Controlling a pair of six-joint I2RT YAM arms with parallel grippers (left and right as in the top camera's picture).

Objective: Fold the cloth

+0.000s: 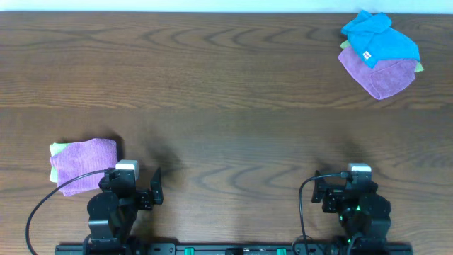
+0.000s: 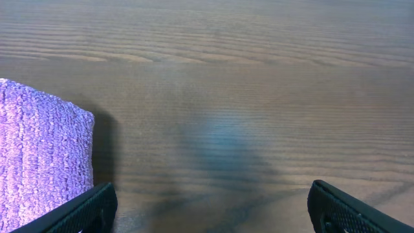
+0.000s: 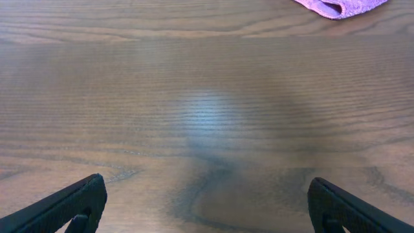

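I am holding my left fingers (image 2: 81,210) and right fingers (image 3: 71,204) spread wide, gripping nothing, because the cloth (image 1: 86,163) is lying folded on a green cloth (image 1: 56,149) by the tabletop's (image 1: 226,106) near left corner, just beside my left fingers; the folding is looking finished

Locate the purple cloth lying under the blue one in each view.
Overhead: the purple cloth sits far right at the top, under the blue cloth.
Right wrist: top edge, right of centre.
Left wrist: not in it; the purple there is a separate folded cloth.
Shared landmark: the wooden table.
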